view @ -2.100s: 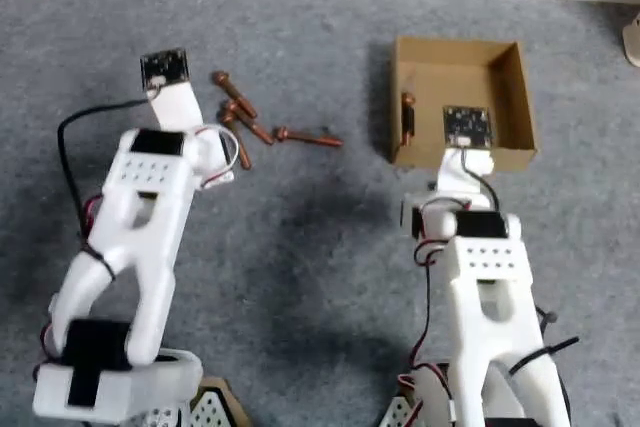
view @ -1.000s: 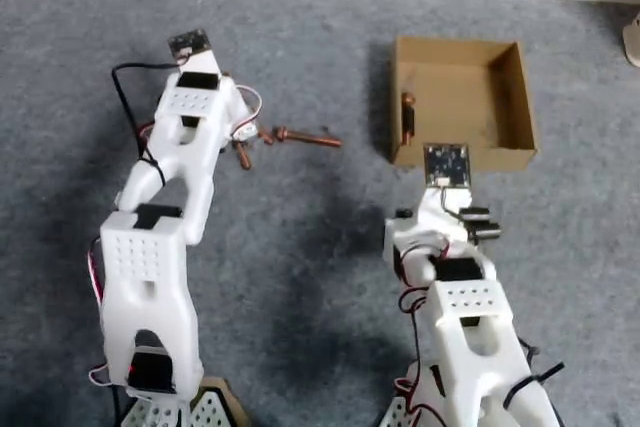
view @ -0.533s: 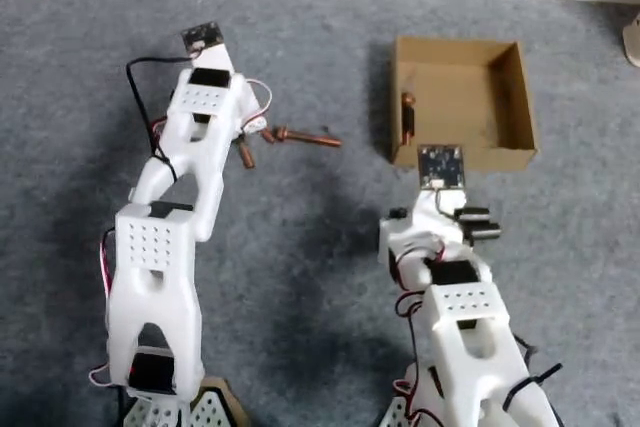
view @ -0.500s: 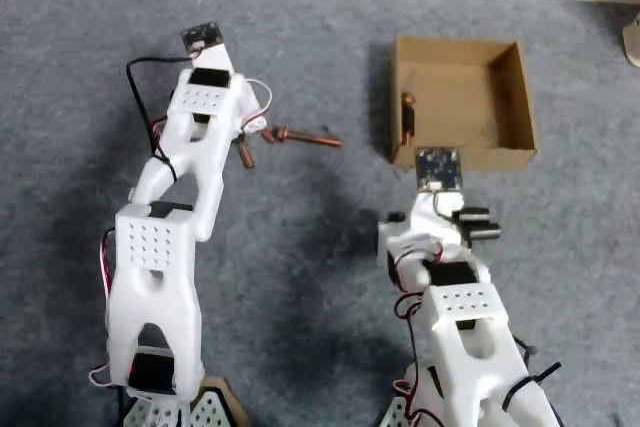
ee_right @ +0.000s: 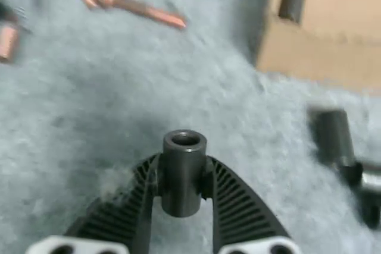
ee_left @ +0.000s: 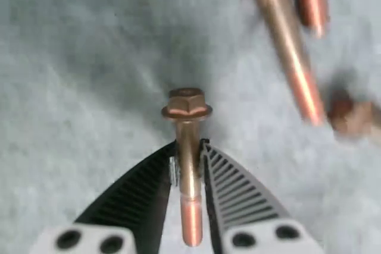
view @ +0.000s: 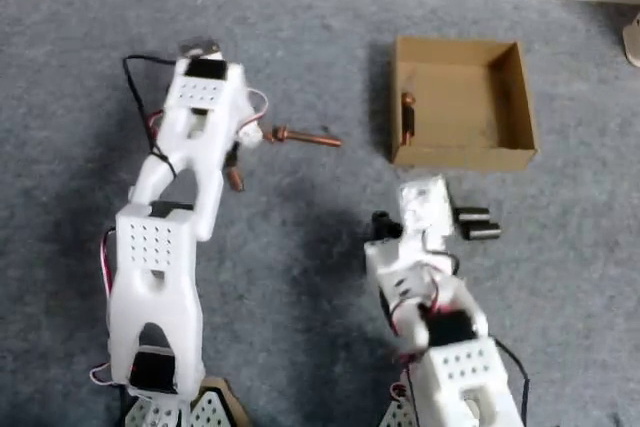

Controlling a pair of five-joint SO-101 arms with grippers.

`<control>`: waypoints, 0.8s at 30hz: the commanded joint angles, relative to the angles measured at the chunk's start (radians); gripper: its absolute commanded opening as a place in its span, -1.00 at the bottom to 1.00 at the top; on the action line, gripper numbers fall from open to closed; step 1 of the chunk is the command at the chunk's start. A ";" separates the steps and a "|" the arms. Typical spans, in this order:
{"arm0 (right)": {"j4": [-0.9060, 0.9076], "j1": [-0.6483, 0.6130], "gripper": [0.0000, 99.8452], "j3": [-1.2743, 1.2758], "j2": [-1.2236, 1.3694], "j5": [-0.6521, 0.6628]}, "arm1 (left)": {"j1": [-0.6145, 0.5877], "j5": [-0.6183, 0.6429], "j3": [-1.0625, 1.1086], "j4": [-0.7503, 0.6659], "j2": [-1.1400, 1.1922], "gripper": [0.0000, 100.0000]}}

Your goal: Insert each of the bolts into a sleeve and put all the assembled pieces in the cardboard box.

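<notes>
High view takes the cardboard box [view: 460, 159] as reference: one assembled piece [view: 407, 117] lies inside it, along the wall facing the loose bolts [view: 305, 136]. Well apart from the box, on that side, the left gripper [ee_left: 189, 147] is clenched on a bolt [ee_left: 187, 111] by its shank, the head free. Near the box front, the right gripper [ee_right: 182, 165] grasps a sleeve [ee_right: 184, 144] with the bore left open, I judge so that both can be joined.

mid lane: surface [view: 320, 247] between left arm [view: 195, 127] and right arm [view: 420, 247] was open.
left side: a loose bolt [view: 305, 136] lay across the path from left arm to cardboard box [view: 462, 159].
right side: three loose sleeves [view: 475, 224] sat between the box's near wall and right arm, just beside the arm.
box inside: mostly bare; one assembled piece [view: 407, 117] lay along the bolt-side wall.
</notes>
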 commanded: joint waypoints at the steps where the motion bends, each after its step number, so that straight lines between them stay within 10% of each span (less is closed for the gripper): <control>1: -0.004 -0.028 -0.99 0.077 -0.286 0.057 | 0.077 -0.002 -0.047 0.074 -0.147 -0.99; 24: -0.018 -0.093 -0.99 0.202 -0.378 0.089 | 0.311 -0.003 0.113 0.152 -0.631 -0.99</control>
